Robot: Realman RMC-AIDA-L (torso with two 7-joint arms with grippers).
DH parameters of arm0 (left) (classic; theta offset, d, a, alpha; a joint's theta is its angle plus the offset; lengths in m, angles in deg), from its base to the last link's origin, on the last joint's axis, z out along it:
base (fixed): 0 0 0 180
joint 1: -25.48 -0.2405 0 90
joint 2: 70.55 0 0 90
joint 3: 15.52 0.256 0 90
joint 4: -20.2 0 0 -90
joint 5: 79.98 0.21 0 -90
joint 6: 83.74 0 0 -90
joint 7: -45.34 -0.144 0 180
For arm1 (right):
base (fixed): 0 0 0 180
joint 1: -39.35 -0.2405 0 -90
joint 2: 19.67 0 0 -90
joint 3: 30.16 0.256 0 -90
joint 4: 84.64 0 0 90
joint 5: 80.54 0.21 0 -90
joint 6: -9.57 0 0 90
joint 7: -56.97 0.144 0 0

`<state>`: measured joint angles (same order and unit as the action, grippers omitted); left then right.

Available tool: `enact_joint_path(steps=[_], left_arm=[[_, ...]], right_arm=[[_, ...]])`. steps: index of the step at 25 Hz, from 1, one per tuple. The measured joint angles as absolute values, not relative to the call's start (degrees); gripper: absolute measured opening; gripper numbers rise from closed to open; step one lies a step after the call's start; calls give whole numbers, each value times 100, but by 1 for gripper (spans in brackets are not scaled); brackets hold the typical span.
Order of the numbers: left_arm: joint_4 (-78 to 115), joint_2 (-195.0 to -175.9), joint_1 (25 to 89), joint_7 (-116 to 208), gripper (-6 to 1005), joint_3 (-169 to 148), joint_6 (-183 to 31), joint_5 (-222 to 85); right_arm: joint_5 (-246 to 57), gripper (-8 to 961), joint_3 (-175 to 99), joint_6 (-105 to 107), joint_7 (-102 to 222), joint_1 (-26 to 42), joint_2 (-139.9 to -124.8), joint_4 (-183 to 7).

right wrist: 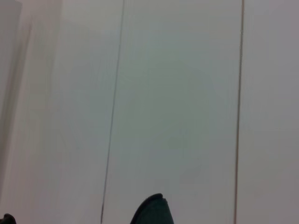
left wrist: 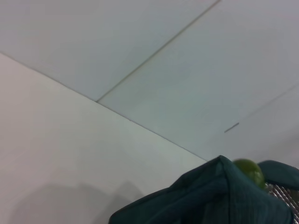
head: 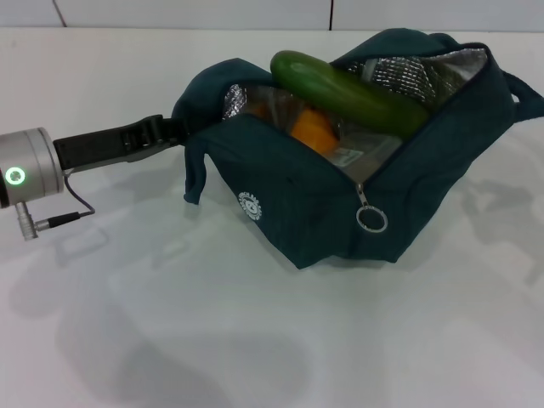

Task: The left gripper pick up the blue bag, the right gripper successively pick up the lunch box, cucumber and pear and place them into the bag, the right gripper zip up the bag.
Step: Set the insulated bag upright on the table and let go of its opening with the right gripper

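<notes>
**Operator A:** From my station the blue bag [head: 340, 204] lay on the white table [head: 255, 340], mouth open, foil lining showing. The cucumber [head: 348, 89] rested across the opening, one end jutting past the rim; the pear [head: 313, 129] sat beneath it, and under both I saw a clear surface with a small label, which I took to be the lunch box [head: 361, 151]. So I judged all three items loaded — only the zipping remained. The ring pull [head: 371, 219] hung at the near end of the zip, and the zip stood undone.

**Operator B:** And the grippers?

**Operator A:** The left gripper [head: 166, 129] reached in from the left and met the bag's end by the handle [head: 197, 174]. It looked closed on the fabric there, though the fingertips were hidden in the folds. The right gripper did not appear in the head view, and I could not tell its state.

**Operator B:** What did the wrist views add?

**Operator A:** Little — the left wrist view showed the bag's teal edge [left wrist: 210, 196] with the cucumber's round tip [left wrist: 250, 170] peeking above it, against the wall. The right wrist view showed mostly wall and one dark teal sliver [right wrist: 152, 210], probably a handle. Only the head view gave the contents and the zip.
</notes>
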<state>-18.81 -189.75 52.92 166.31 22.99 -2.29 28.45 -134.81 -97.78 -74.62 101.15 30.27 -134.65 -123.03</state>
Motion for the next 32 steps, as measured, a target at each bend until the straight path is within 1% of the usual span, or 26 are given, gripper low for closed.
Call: enact_joint_path(steps=[6,14,20,23,27,32], left_arm=[[-1789,-18980,5394,16596,45,2332,-191,2727],[-1555,-19005,5622,16294,46,2562,560,2273],[-1523,-18999,5750,16216,46,3269,386,2038],[-1462,-18989,5790,16259,46,3308,199,2074],[-1560,-18997,5760,16224,46,3309,295,1922],[-1556,-18984,5833,16216,46,3293,208,1888]], right_arm=[[-13465,62,-9769,-7760,9969,3004,-13468,-12299],[-13493,60,-9698,-8132,9956,3010,-13462,-12364],[-13582,58,-9741,-8194,9941,2924,-13461,-12423],[-13700,58,-9712,-8199,9934,2874,-13462,-12509],[-13692,57,-9681,-8265,9951,2982,-13463,-12912],[-13711,57,-9463,-8299,9927,2899,-13467,-12924]])
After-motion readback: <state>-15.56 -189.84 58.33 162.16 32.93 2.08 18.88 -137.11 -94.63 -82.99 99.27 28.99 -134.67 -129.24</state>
